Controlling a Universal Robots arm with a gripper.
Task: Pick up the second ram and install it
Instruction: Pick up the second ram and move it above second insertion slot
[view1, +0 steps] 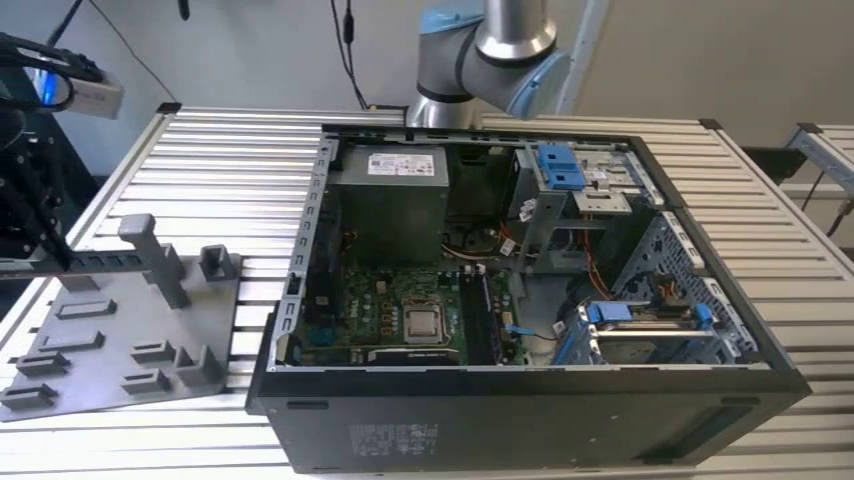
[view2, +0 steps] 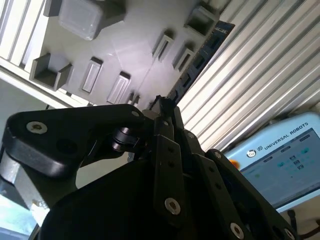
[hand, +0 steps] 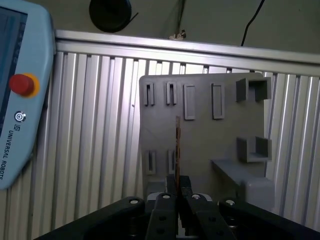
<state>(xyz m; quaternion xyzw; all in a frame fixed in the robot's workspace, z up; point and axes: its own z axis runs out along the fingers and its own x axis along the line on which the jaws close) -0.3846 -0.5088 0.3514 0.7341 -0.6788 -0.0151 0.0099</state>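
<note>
Claw (hand: 177, 186): I see it pinching the ram (hand: 177, 147) edge-on | ram: at the grey tray (hand: 205, 145) on the tabletop (hand: 90, 125), the exterior view's left, beside the open case (view1: 534, 405).

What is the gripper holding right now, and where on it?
The gripper is shut on the second ram, clamping one end; the rest sticks out over the grey fixture plate.

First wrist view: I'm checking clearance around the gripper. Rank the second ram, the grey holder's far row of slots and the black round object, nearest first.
1. second ram, between the fingers of the gripper.
2. row of slots, along the far edge of the grey holder.
3. black round object, beyond the table.
</note>
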